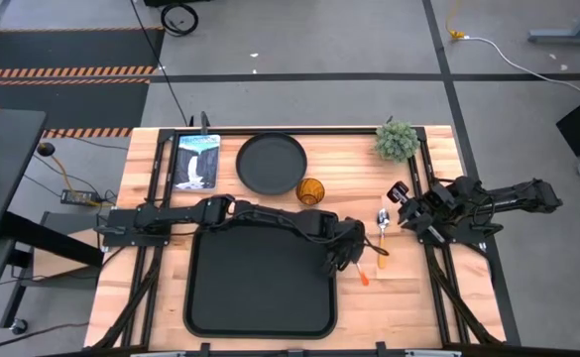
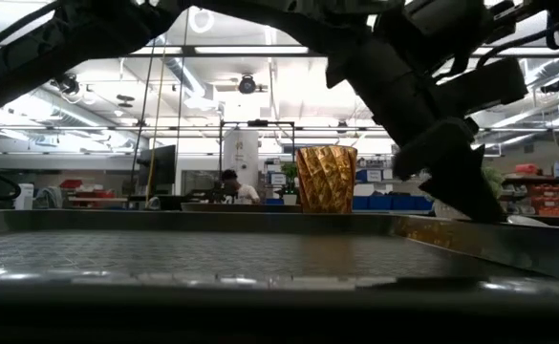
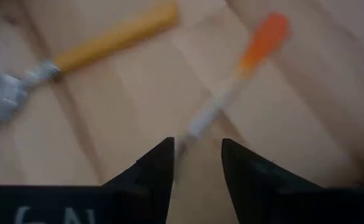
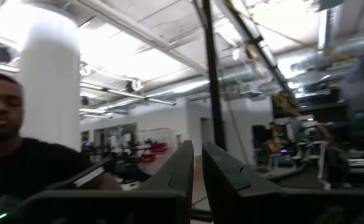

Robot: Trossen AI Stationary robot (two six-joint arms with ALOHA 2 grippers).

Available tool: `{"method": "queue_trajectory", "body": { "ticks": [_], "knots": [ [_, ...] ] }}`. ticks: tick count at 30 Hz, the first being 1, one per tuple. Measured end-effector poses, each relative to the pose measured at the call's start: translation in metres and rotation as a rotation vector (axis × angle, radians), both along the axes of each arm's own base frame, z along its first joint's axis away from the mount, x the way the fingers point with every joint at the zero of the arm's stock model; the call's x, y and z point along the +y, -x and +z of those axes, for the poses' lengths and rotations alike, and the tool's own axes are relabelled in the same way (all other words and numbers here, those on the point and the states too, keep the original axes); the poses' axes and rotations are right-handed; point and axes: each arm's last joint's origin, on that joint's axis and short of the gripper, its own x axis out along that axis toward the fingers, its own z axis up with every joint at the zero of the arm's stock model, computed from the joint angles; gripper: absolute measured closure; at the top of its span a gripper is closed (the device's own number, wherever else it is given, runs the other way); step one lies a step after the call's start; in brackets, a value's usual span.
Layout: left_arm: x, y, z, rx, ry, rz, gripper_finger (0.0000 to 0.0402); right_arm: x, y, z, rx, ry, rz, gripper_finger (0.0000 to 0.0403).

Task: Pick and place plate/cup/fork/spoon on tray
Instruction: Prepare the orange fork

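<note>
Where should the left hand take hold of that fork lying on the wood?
On its slim shaft, from straight above: the fork lies flat on the table, and the left hand's open fingers sit either side of it. Right hand waits aside.

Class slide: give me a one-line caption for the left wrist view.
Left gripper open, its fingers straddling the fork, with the spoon lying alongside on the wooden table.

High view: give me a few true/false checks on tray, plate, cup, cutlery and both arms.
1. The tray holds nothing. True.
2. The cup stands on the plate. False: it stands beside it on the wood.
3. The left end effector is at the fork, fingers apart. True.
4. The spoon lies in the tray. False: it lies on the table, right of it.
5. The right end effector holds the spoon. False: it is off at the table's right edge.
</note>
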Motion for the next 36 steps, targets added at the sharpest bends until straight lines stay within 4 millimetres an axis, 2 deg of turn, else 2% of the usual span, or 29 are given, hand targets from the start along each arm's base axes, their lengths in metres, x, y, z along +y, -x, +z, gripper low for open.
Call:
{"method": "queue_trajectory", "body": {
  "ticks": [8, 15, 19, 26, 32, 36],
  "knots": [
    [-0.001, -0.004, -0.018, -0.004, -0.006, 0.018, 0.026, -0.003, -0.004, -0.002, 0.019, -0.03, -0.118, 0.0362],
    [0.0, -0.003, -0.02, 0.02, -0.026, 0.001, 0.0265, -0.002, -0.006, -0.003, 0.034, -0.049, -0.136, 0.0362],
    [-0.002, -0.001, -0.022, 0.03, -0.043, -0.023, 0.0297, -0.001, -0.007, -0.003, 0.036, -0.044, -0.125, 0.0362],
    [-0.003, 0.0, -0.023, 0.043, -0.068, -0.057, 0.0385, 0.001, -0.006, -0.003, 0.033, -0.042, -0.105, 0.0362],
    [-0.008, 0.002, -0.015, 0.027, -0.101, -0.097, 0.0383, 0.002, -0.006, -0.003, 0.033, -0.042, -0.103, 0.0362],
    [-0.01, 0.006, -0.002, 0.028, -0.12, -0.125, 0.0389, 0.002, -0.006, -0.002, 0.028, -0.042, -0.103, 0.0362]
  ]
}}
